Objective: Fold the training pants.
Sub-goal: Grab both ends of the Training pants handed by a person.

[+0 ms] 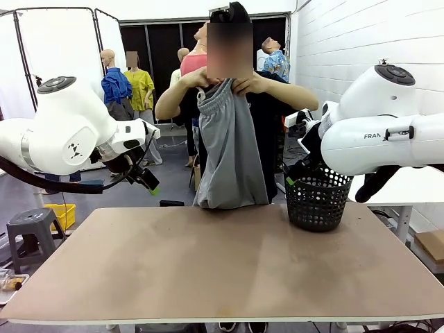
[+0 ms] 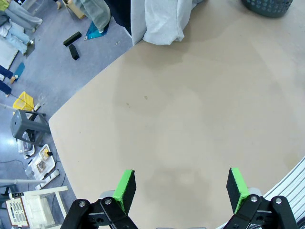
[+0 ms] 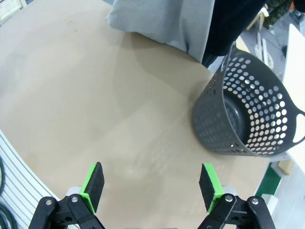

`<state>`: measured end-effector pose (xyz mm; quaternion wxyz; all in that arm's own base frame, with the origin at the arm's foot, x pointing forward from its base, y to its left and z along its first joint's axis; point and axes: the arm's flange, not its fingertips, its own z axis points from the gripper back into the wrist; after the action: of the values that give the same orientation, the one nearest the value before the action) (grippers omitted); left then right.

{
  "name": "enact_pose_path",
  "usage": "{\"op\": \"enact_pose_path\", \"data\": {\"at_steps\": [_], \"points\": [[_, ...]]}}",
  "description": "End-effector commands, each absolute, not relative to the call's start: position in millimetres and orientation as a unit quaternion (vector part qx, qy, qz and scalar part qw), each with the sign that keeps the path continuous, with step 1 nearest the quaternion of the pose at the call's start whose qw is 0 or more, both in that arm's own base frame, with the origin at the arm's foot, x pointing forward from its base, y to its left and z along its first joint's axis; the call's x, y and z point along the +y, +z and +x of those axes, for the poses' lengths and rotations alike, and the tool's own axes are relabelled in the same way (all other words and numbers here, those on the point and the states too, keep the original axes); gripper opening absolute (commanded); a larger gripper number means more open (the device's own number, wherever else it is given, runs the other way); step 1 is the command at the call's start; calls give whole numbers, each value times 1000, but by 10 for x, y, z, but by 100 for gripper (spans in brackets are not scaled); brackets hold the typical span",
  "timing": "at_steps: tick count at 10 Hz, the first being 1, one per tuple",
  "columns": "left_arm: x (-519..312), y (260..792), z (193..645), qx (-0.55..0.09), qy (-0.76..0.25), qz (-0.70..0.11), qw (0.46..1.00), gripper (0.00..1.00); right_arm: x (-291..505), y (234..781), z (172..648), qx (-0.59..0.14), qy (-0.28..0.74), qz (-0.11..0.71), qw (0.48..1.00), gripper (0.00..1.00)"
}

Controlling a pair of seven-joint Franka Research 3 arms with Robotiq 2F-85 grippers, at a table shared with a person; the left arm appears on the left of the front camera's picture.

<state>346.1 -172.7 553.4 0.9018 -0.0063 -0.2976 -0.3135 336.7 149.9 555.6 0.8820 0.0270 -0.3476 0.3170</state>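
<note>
Front view: light grey jersey training pants [image 1: 229,149] are dangled bunched by a person [image 1: 281,104]; left tool [image 2: 181,186], right tool [image 3: 151,183] are spread open; a crumpled landing is risked.

Left wrist view's top edge crops the training pants [image 2: 162,21] — and basket [image 2: 267,7].

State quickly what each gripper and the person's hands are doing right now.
Left gripper: open, empty.
Right gripper: open, empty.
Person's hands: holding up the training pants.

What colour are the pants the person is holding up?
The training pants are plain light grey, clearest in the front view.
</note>
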Motion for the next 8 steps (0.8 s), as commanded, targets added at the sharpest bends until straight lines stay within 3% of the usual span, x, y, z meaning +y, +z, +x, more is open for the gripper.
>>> {"op": "enact_pose_path", "data": {"at_steps": [1,8], "points": [[-1711,5527,3465,-297,-315,-6,901,100,1498,5556,3368,-348,317,27,882,100],[-1711,5527,3465,-297,-315,-6,901,100,1498,5556,3368,-348,317,27,882,100]]}}
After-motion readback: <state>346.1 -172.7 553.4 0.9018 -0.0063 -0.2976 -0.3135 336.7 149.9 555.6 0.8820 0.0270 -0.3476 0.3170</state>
